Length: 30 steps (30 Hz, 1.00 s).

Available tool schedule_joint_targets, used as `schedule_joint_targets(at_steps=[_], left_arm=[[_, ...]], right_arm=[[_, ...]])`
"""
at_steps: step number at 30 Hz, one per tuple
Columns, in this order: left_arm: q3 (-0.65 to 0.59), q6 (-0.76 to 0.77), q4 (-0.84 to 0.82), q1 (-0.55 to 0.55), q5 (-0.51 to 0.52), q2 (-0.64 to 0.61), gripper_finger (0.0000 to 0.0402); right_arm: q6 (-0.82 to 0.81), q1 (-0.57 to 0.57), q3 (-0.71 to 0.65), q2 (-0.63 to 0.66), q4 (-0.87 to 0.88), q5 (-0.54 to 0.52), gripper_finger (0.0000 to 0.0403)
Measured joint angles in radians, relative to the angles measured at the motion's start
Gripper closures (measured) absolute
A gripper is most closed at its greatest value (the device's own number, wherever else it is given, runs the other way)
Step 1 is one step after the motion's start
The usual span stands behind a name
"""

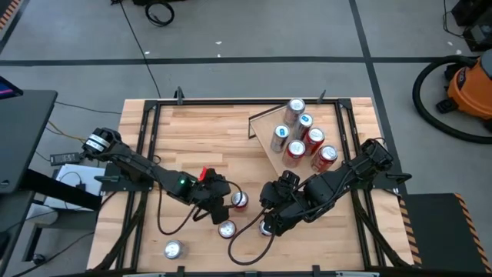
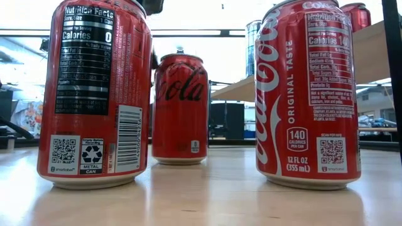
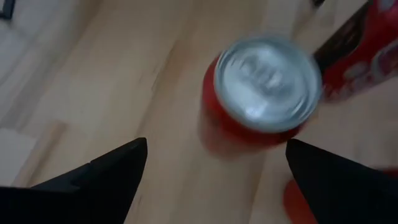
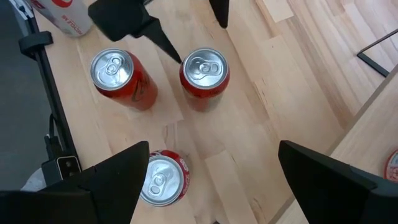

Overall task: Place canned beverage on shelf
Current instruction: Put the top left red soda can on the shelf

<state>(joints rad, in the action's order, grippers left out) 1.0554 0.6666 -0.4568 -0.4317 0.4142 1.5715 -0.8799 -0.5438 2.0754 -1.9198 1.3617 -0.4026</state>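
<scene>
Four cans stand loose on the desk [image 1: 192, 131] near its front, while several more are already gathered on the shelf [image 1: 270, 127], the light plank lying slantwise at the far right. Three loose cans cluster between the arms: one can [image 1: 240, 200] just ahead of the left gripper [image 1: 219, 196], a second can [image 1: 227, 228] nearer the front edge, and a third can [image 1: 266, 228] under the right gripper [image 1: 270, 219]. A fourth, lone can [image 1: 172, 248] sits apart at the front left.

Both sets of jaws are spread wide and hold nothing. The left ones frame the first can, probably lining up for a grasp around its body; the right ones hover above the cluster, and their target is unclear.

Each wrist view shows the open fingers and silver lids from above, which the high view shows only small. Looking level across the desk, the low view best shows the labels, red Coca-Cola cans [image 2: 181, 110], and the raised shelf edge [image 2: 242, 89] behind them.
</scene>
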Motion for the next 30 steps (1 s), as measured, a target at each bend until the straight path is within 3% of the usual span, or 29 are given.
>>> schedule_joint_targets(at_steps=[8, 14, 22, 30], left_arm=[[0.000, -0.015, 0.140, -0.009, 0.027, 0.000, 0.0006], [0.000, -0.059, 0.124, -0.009, -0.087, 0.000, 0.0006], [0.001, -0.083, 0.132, -0.002, -0.103, 0.010, 0.0006], [0.002, -0.035, 0.165, 0.005, -0.215, 0.039, 0.0006]], right_arm=[[0.000, 0.000, 0.000, 0.000, 0.000, 0.000, 0.0035], [-0.006, 0.000, 0.000, 0.000, 0.000, 0.000, 0.0035], [-0.007, 0.000, 0.000, 0.000, -0.014, -0.015, 0.0035], [-0.007, 0.000, 0.000, 0.000, -0.025, -0.019, 0.0035]])
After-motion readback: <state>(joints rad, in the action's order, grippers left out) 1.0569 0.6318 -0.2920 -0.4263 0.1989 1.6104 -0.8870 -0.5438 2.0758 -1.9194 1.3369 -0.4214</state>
